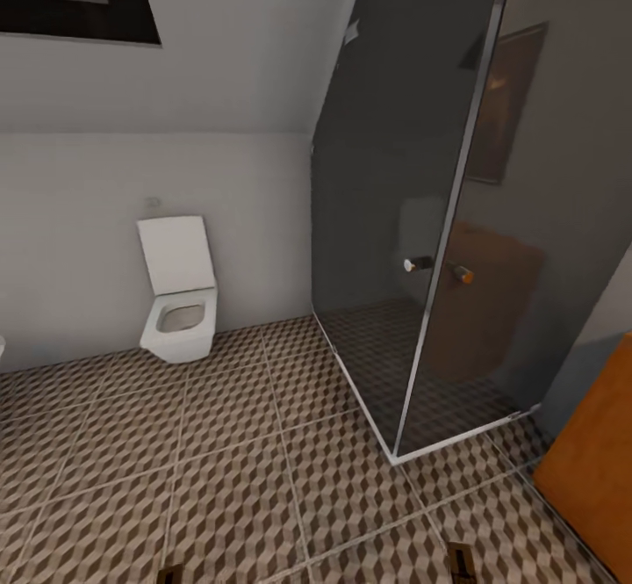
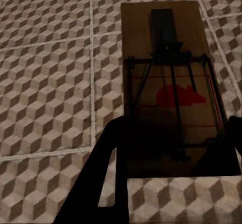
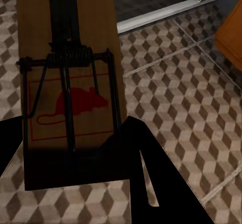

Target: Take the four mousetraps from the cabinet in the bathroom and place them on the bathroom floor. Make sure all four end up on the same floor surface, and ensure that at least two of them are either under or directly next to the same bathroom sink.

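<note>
Toilet [image 1: 180,303] at far left w/ lid up, bowl looks empty. Glass shower stall [image 1: 421,241] at right. Left gripper [image 2: 174,158] pinches one mousetrap [image 2: 169,82]; right gripper [image 3: 70,158] pinches other mousetrap [image 3: 70,67], both held above bathroom floor [image 1: 263,479]. Traps: brown boards, dark spring bars, red mouse print.

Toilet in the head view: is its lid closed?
No, the toilet has its lid raised against the wall, leaving the bowl open.
</note>
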`<state>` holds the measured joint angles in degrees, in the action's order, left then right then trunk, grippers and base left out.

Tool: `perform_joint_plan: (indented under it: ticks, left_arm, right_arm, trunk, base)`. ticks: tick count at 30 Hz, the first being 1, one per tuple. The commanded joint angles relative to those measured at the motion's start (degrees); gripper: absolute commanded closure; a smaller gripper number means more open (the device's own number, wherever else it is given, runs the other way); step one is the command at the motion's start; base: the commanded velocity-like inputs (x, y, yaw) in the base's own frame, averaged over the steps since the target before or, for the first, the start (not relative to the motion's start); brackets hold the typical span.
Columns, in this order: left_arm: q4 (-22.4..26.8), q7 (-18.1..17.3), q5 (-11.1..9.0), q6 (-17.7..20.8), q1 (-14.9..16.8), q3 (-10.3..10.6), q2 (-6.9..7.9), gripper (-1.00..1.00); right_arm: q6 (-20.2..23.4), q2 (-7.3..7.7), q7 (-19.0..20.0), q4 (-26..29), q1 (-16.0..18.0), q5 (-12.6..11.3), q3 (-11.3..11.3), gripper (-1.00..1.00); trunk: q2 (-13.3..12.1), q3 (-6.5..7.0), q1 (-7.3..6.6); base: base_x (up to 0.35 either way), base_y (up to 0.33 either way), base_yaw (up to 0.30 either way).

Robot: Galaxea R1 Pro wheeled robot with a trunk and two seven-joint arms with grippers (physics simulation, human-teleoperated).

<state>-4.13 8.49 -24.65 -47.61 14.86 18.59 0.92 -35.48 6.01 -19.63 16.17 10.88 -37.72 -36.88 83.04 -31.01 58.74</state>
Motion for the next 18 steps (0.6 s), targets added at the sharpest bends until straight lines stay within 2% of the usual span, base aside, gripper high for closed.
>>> perform_joint_plan:
  ticks: [1, 8, 18]
  left_arm:
    - [-0.2, 0.5, 0.0, -0.2, 0.1, 0.5, -0.04, 1.00]
    - [-0.2, 0.5, 0.0, -0.2, 0.1, 0.5, -0.04, 1.00]
    - [-0.2, 0.5, 0.0, -0.2, 0.1, 0.5, -0.04, 1.00]
  right_arm:
    - [-0.1, 0.06, -0.2, 0.1, 0.0, -0.4, -0.5, 1.00]
    - [-0.2, 0.06, -0.2, 0.1, 0.0, -0.4, -0.5, 1.00]
    - [-0.2, 0.06, -0.2, 0.1, 0.0, -0.4, -0.5, 1.00]
  trunk:
    - [0.0, -0.06, -0.01]
    - [0.0, -0.06, -0.01]
    - [0.0, -0.06, -0.01]
  base:
    - [-0.101, 0.095, 0.253]
    - [-0.085, 0.094, 0.253]
    - [-0.009, 0.046, 0.253]
